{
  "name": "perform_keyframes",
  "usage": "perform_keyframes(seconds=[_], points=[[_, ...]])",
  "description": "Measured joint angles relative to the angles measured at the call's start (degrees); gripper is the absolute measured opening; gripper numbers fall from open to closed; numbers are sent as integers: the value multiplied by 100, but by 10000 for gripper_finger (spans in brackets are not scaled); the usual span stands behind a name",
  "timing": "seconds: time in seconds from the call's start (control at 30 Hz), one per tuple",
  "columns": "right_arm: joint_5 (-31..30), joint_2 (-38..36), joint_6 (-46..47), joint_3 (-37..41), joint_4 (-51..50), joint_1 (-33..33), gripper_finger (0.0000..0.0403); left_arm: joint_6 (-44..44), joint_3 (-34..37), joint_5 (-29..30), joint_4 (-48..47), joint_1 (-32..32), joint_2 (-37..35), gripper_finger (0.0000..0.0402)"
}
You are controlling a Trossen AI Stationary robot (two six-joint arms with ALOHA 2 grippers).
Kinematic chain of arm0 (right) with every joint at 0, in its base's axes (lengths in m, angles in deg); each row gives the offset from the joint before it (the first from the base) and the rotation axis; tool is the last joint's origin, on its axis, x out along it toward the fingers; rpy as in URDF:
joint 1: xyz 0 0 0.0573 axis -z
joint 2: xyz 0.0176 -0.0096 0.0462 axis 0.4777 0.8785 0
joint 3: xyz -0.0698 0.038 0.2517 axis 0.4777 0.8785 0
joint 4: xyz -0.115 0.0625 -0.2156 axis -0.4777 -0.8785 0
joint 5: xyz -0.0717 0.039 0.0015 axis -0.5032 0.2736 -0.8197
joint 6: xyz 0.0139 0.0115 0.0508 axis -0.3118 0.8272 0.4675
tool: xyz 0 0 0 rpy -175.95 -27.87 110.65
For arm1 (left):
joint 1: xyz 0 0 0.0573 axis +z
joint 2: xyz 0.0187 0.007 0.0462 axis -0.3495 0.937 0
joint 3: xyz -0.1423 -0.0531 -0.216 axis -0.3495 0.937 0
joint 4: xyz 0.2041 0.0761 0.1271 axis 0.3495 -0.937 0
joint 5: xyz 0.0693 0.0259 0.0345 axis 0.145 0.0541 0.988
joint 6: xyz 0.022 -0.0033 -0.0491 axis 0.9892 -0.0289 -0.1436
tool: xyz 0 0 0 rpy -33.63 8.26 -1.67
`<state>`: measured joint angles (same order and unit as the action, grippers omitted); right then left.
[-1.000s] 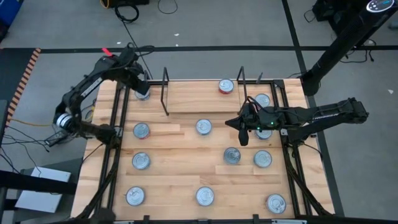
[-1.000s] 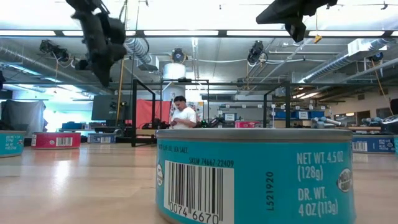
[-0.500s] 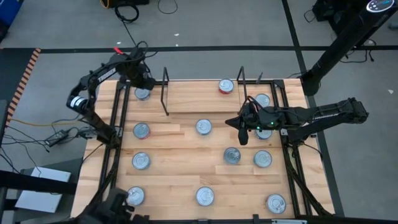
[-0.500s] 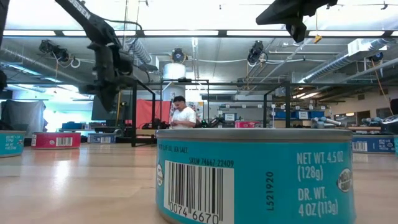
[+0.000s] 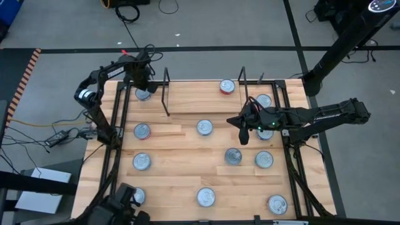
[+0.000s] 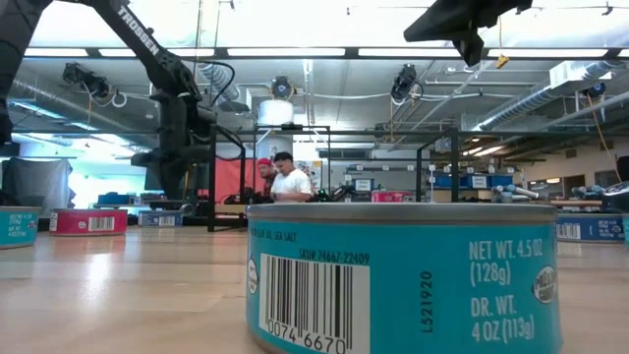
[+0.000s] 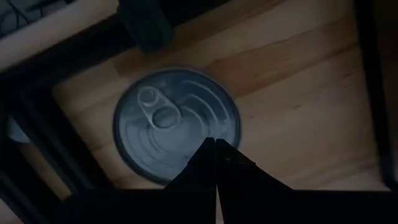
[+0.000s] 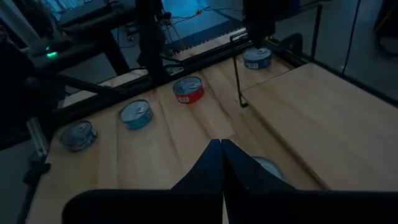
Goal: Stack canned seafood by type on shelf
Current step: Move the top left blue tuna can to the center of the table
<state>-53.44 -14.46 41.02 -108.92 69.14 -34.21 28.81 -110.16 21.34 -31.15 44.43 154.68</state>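
Since the earlier frames the left arm has swung further over the table's far-left corner, and a dark object at the near edge now covers part of the tin at the near-left corner; the right arm has not shifted. From the near edge outward in the high view: a tin (image 5: 205, 197) sits at 6 o'clock of the table (image 5: 187, 178), another (image 5: 277, 204) at about 5 o'clock, then a row with tins at left (image 5: 142, 161) and right (image 5: 264, 160) and one (image 5: 233, 155) between them. The right gripper (image 5: 242, 136) hangs above the board just beyond that middle tin, which lies at its 6 o'clock, close by; its fingers are pressed together and hold nothing. Further out lie a tin at mid-table (image 5: 204, 127) and one at left (image 5: 142, 131). The shelf (image 5: 200, 97) lies along the far edge, a red-labelled tin (image 5: 227, 86) near its right wire upright. At the far-left corner the left gripper (image 5: 145, 85) hovers over a tin (image 7: 176, 124), fingers closed and empty; in the left wrist view that tin's lid lies directly beyond the fingertips (image 7: 214, 149), flat on the wood.
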Motion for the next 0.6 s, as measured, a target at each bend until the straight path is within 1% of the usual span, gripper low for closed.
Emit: perform_keyframes(seconds=[0.2, 0.4, 0.47, 0.6], points=[[-2, 0, -74, -2, 0, 0, 2, 585, 0, 123, 52, 4, 189, 1], [-46, 0, -78, -2, 2, 0, 2, 724, 0, 392, 106, 7, 430, 1], [-46, 0, -77, -2, 2, 0, 2, 708, 9, 394, 108, 7, 498, 1], [-63, 0, -71, -2, 2, 0, 2, 689, 253, 396, 231, 7, 463, 1]])
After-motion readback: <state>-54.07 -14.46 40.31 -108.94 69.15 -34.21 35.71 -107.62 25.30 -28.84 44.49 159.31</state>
